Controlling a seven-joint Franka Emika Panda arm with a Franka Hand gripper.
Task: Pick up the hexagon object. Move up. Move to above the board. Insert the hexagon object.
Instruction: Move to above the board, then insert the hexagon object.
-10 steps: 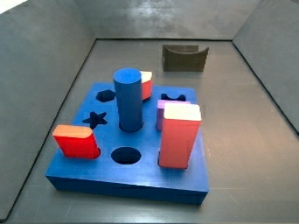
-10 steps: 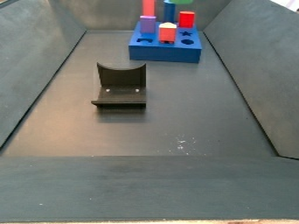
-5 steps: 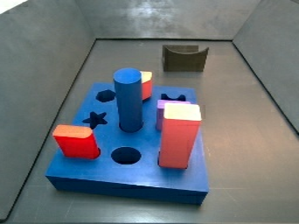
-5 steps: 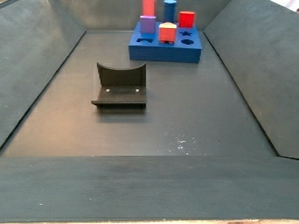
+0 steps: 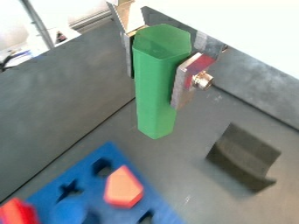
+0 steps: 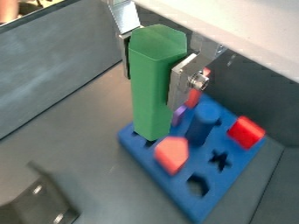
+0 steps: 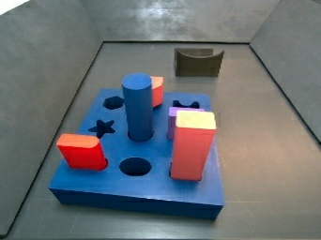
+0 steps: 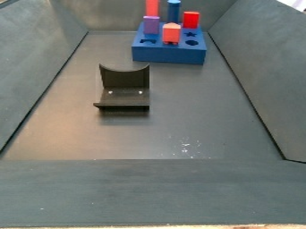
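In both wrist views my gripper [image 5: 156, 74] [image 6: 155, 79] is shut on the hexagon object [image 5: 156, 109] [image 6: 152, 105], a tall green faceted post gripped near its top and hanging upright in the air. In a wrist view the post hangs over a near corner of the board [image 6: 142, 149]. The board is a blue slab with cut-out holes and upright pegs, and it shows in both side views [image 7: 138, 192] [image 8: 167, 55] and in a wrist view [image 5: 87, 179]. Neither side view shows the gripper or the post.
On the board stand a blue cylinder [image 7: 137, 105], a tall red block [image 7: 192, 145], a short red block [image 7: 82, 150] and a purple peg [image 7: 175, 120]. The fixture [image 7: 198, 62] [image 8: 123, 88] stands on the grey floor away from the board. Grey walls surround the floor.
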